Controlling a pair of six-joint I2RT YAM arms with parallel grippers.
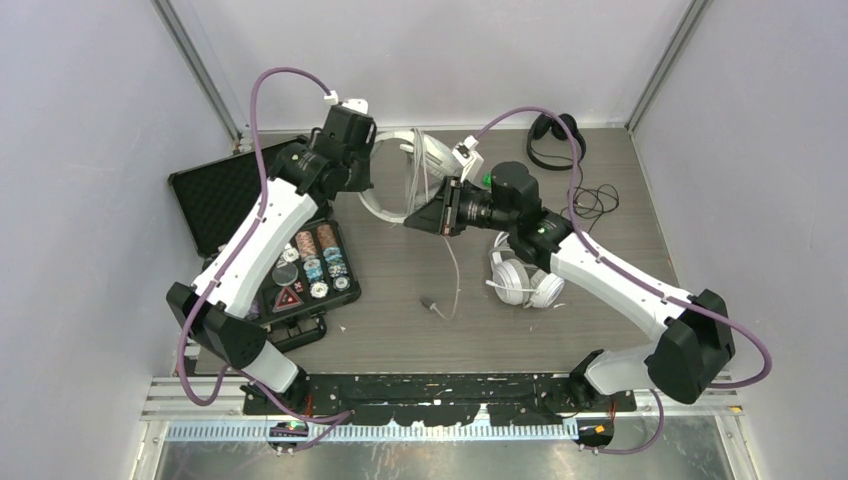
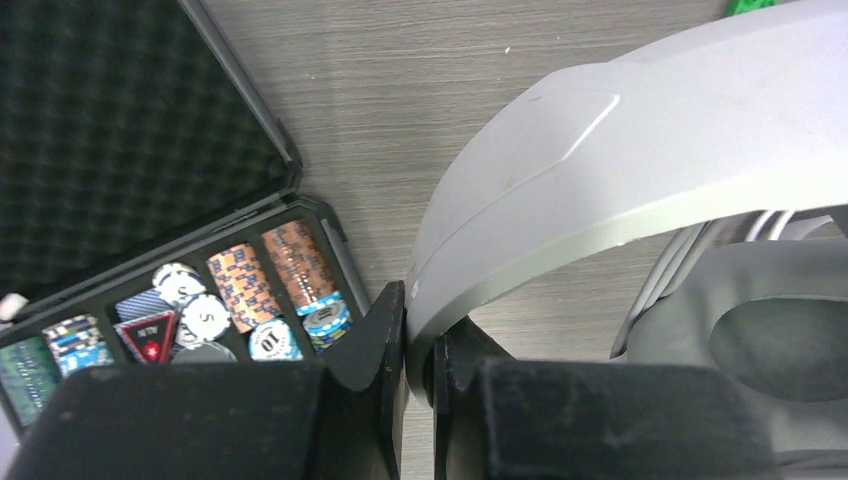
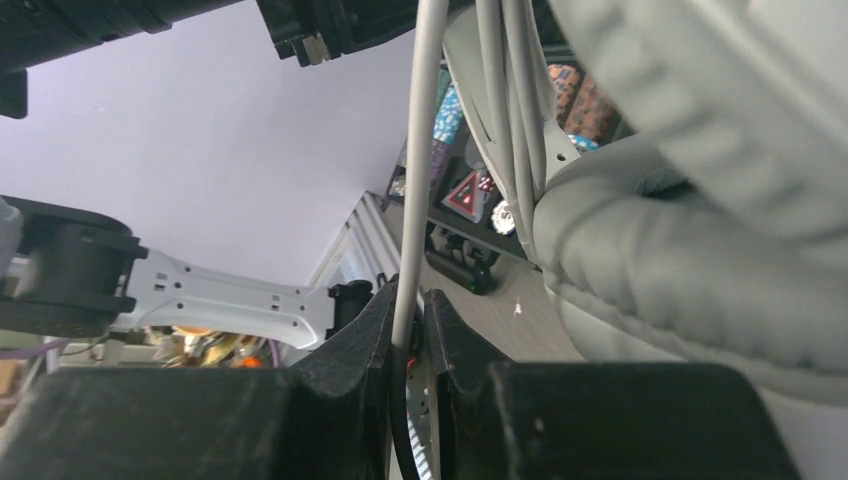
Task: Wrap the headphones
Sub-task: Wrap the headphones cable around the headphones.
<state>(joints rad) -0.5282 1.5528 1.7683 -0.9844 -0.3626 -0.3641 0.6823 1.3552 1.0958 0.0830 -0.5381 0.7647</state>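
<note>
Top external view: the pale grey headset (image 1: 425,165), a large over-ear pair with a broad smooth headband and thick padded cups, is held up over the far middle of the bench (image 1: 400,310), between the two arms. The left gripper (image 1: 356,178) is clamped on its headband; in the left wrist view the black fingers (image 2: 385,330) pinch the edge of the band (image 2: 600,170), which arches away to the right above a soft grey ear cushion (image 2: 760,340). The right gripper (image 1: 420,217) is closed on the white cable (image 1: 455,270) of this headset, and the right wrist view shows the cable (image 3: 418,150) running straight down between the two fingertips, with several more strands lying side by side against the wrinkled grey ear cushion (image 3: 680,270). Below the right gripper the loose end of the cable hangs to the bench and ends in a small plug (image 1: 432,303). The white headset (image 1: 522,280) lies flat on the bench just beside the right forearm, cups up. The black headset (image 1: 553,140), smaller and thin, sits at the far right edge, with its black cable (image 1: 595,200) in a loose tangle near it. On the left stands an open black case (image 1: 215,195) with a foam-lined lid, holding rows of poker chips (image 1: 315,262) and a red triangular token (image 2: 148,335). One white chip (image 2: 207,318) bears a mark that looks like a 5; the other print is too small to read.
</note>
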